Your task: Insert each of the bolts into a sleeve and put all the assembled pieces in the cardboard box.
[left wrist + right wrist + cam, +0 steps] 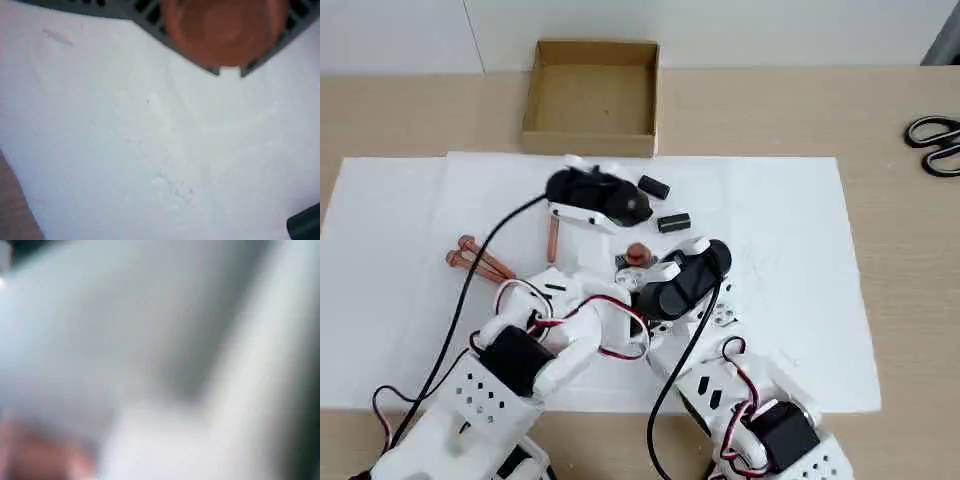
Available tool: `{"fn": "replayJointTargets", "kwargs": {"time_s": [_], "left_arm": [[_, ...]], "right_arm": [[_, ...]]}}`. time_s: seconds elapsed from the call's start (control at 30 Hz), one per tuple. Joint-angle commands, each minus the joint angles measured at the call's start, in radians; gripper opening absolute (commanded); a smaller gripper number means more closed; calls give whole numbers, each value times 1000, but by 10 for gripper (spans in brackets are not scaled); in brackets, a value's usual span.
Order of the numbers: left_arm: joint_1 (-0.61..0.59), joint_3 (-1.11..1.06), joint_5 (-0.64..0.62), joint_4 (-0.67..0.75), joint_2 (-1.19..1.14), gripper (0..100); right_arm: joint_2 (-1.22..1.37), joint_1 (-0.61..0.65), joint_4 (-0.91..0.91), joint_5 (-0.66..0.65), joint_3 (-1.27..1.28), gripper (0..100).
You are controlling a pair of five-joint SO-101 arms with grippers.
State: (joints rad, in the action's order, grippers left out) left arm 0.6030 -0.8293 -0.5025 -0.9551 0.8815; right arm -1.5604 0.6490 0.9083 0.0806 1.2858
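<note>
A copper bolt head (638, 252) stands mid-sheet against a dark grey ribbed part (624, 262), at the tip of the right arm's black wrist (688, 278). In the left wrist view the same bolt head (224, 30) looms close, framed by the ribbed part (150, 12). The left arm's black wrist (595, 195) hangs just behind, beside a loose bolt (553, 240). Two more bolts (475, 260) lie to the left. Two black sleeves (653, 187) (673, 222) rest right of the left wrist. The cardboard box (535, 100) sits behind the sheet. An orange blur (35, 455) shows in the right wrist view.
White paper (790, 250) covers the table's middle. Scissors (935, 145) lie at the far right edge on bare wood. Cables (470, 290) trail from both arms across the near side of the sheet. A sleeve's corner (305, 227) shows in the left wrist view.
</note>
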Motion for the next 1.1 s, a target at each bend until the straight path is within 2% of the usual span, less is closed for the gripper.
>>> {"fn": "replayJointTargets", "kwargs": {"time_s": [0.0, 0.13, 0.37, 0.8, 0.9, 1.07], "left_arm": [[0, -35, 6, 40, 34, 6], [-3, -44, 6, 74, 35, 17], [-6, -33, 2, 23, 92, 208], [-153, 65, 9, -218, 216, 224], [-253, 67, 100, -295, 275, 224], [-512, 58, 341, -362, 400, 224]], "right_arm": [[-13, -1, -25, 5, -6, 4], [-13, -1, -24, 5, -6, 4], [-13, -1, -22, 5, -6, 4], [-8, -12, -25, 3, -6, 4], [-7, -64, -27, 3, -6, 4], [-2, -166, -19, -2, -5, 4]]}}
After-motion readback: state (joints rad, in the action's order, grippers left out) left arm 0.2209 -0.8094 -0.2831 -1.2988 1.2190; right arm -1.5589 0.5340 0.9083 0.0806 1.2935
